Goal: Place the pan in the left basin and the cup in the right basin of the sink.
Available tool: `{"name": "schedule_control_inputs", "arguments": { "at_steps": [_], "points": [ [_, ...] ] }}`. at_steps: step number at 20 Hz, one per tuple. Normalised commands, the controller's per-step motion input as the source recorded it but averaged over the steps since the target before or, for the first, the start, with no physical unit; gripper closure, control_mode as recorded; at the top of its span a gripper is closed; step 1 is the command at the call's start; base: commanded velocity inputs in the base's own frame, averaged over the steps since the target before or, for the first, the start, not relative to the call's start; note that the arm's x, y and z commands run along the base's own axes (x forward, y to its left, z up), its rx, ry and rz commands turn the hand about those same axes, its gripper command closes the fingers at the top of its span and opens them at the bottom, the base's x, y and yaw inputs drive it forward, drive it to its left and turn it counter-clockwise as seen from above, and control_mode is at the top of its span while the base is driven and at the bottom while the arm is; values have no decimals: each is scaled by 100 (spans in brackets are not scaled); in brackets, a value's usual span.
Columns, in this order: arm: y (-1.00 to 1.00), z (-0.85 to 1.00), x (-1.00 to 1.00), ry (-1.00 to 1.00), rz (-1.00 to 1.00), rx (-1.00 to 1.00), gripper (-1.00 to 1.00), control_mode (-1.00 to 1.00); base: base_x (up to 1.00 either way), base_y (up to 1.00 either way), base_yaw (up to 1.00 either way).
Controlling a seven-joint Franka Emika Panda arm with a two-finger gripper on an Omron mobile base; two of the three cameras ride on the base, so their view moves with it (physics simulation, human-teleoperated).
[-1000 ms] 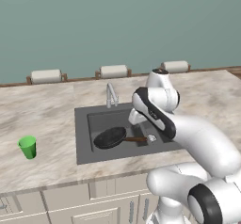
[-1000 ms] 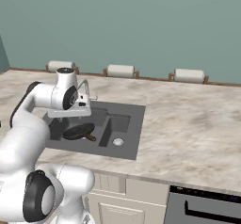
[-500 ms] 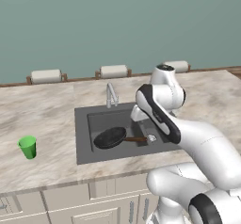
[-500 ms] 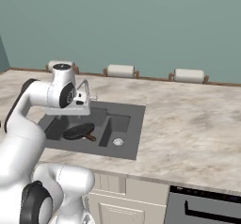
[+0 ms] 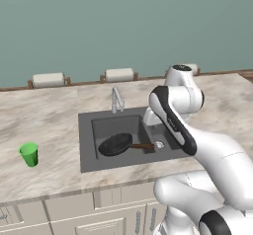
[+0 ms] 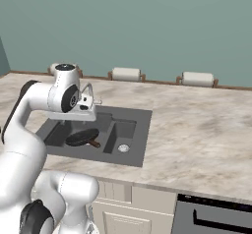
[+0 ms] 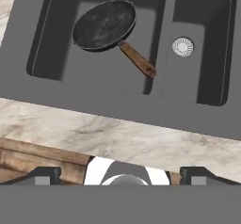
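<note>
Pan (image 7: pixel 104 24) in left basin (image 7: pixel 56 53); right basin (image 7: pixel 207 39) holds nothing; cup (image 5: pixel 29 154) on counter (image 5: pixel 44 115).

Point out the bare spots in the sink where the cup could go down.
The right basin is bare apart from its drain. The left basin is crowded: the pan covers its middle, handle reaching to the divider. The cup stands on the counter left of the sink.
</note>
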Motion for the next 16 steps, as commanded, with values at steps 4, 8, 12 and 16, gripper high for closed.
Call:
{"name": "schedule_control_inputs", "arguments": {
  "at_steps": [4, 8, 12, 16],
  "points": [
    [-11, 4, -26, 0, -5, 0, -100, -100, 0, 0, 0],
    [-1, 0, -22, 0, -6, 0, -100, -100, 0, 0, 0],
    [-5, 0, -26, 0, -8, 0, -100, -100, 0, 0, 0],
    [-10, 0, -20, 0, -7, 0, -100, -100, 0, 0, 0]
  ]
}}
